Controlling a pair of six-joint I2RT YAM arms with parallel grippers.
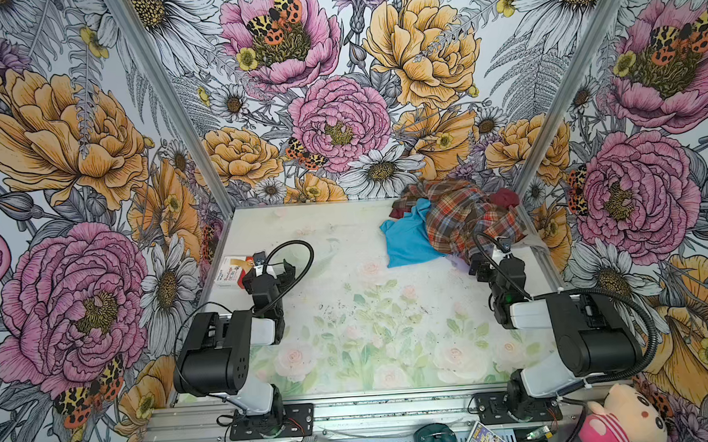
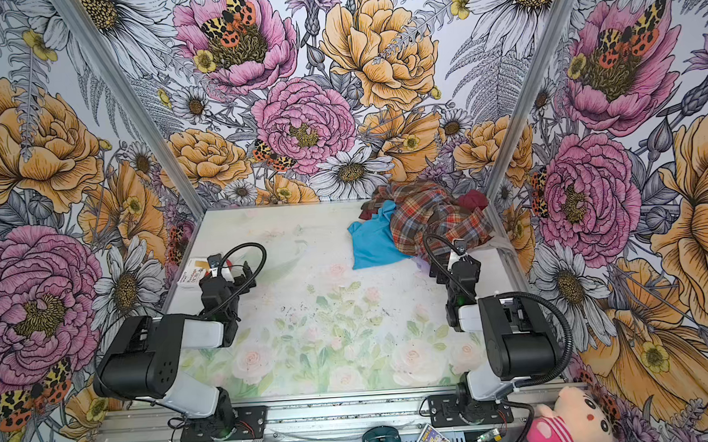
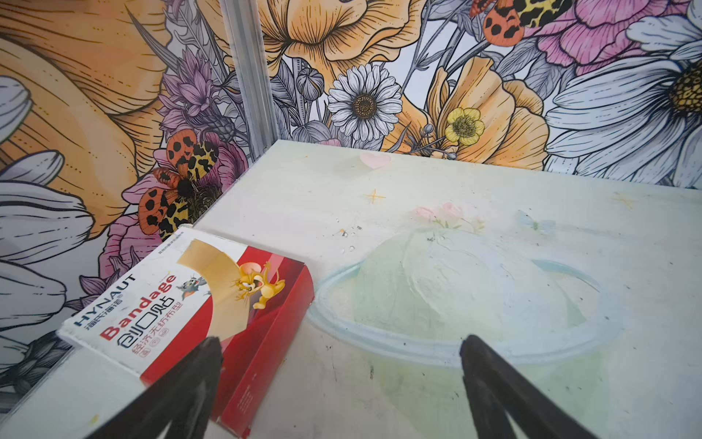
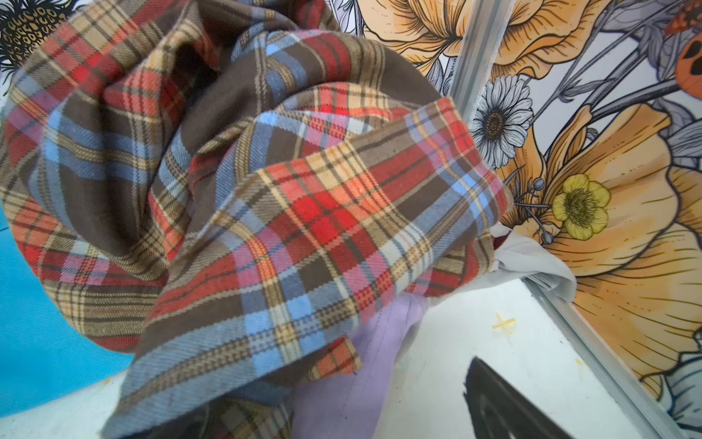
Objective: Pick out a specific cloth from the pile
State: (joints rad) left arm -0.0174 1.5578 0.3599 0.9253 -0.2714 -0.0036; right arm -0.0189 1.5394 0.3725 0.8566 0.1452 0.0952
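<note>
Pile (image 1: 468, 220): far right of bench (image 1: 349, 313), plaid shirt (image 4: 304, 213) on top.
Cloth (image 1: 407, 240): blue, at the pile's left side, partly under the shirt.
Right arm (image 1: 509, 280): folded low, wrist pointing far toward the pile.
Left arm (image 1: 264, 289): folded low, at the bench's left edge.
Right jaws: wide open at the pile's near edge, gripping nothing.
Left jaws: wide open, empty, just beside box (image 3: 182, 315).

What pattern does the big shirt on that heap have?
The shirt is red-orange-brown plaid; right wrist view shows it best.
</note>
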